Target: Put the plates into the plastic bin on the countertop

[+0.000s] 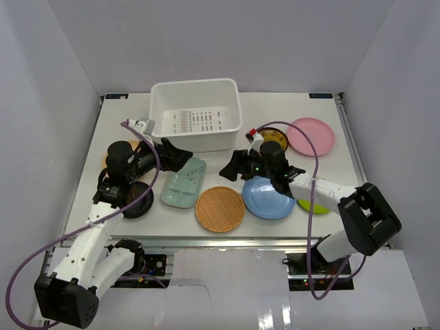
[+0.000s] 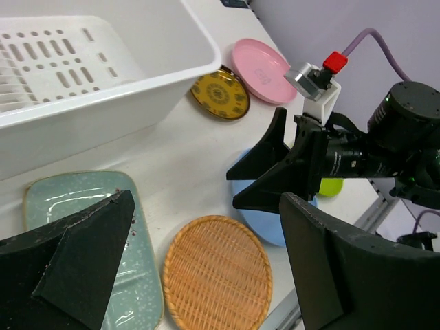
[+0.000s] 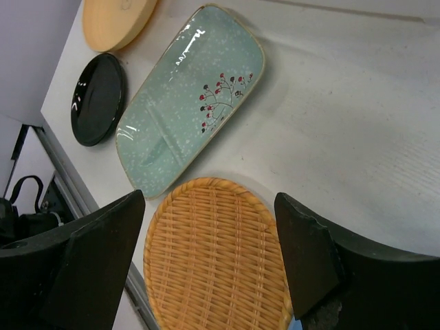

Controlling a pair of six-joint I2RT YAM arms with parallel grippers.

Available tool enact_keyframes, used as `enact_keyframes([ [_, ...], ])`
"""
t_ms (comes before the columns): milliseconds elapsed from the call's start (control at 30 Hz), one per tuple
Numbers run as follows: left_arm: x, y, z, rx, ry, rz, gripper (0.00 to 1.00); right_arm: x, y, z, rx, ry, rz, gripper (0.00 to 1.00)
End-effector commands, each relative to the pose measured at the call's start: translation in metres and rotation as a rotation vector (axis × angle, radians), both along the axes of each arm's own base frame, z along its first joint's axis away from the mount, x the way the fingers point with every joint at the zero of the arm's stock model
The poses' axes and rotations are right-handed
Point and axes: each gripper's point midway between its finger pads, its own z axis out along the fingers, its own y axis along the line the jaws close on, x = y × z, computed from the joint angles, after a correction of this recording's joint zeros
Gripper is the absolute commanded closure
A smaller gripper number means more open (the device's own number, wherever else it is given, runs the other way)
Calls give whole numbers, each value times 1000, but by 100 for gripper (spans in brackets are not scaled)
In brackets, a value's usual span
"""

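Your left gripper [image 1: 182, 158], spread and empty, hovers at the far end of the green plate [image 1: 183, 184], whose length points toward the bin [image 1: 199, 140]. Your right gripper [image 1: 230, 166], also spread, sits farther off.

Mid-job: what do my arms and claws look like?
The left arm and right arm: white links, black joint housings. The left claw and right claw: matte black, two wedge-shaped fingers each. A purple cable runs to each wrist; the right one meets a white mount with a red plug.
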Motion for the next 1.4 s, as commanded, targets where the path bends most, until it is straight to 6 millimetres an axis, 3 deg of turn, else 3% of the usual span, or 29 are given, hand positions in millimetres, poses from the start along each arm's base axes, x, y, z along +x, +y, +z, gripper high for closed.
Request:
enact_keyframes([
  [0, 7, 17, 17, 30, -64, 108, 2, 23, 21, 17, 55, -33, -79, 19],
  [133, 11, 32, 14, 54, -79, 202, 2, 28, 43, 5, 42, -28, -98, 26],
  [267, 13, 42, 10, 64, -98, 260, 2, 30, 59, -19, 2, 12, -108, 28],
  [467, 15, 51, 8, 84, -94, 308, 2, 35, 79, -37, -13, 43, -99, 29],
  [767, 14, 44, 2, 77, -69, 268, 2, 44, 102, -66, -14, 105, -107, 34],
  [800, 12, 41, 3, 72, -69, 252, 2, 47, 108, -63, 1, 109, -99, 35],
  [1033, 10, 39, 8, 56, -84, 243, 2, 40, 115, -100, -5, 213, -127, 44],
  [1100, 11, 39, 8, 55, -83, 243, 2, 39, 120, -102, 23, 251, -122, 46],
  [1200, 11, 37, 7, 56, -80, 232, 2, 35, 126, -111, 50, 293, -110, 52],
  [1300, 10, 39, 10, 54, -90, 243, 2, 36, 127, -105, 77, 297, -126, 74],
  [1367, 11, 41, 10, 61, -92, 253, 2, 36, 125, -101, 87, 293, -133, 80],
])
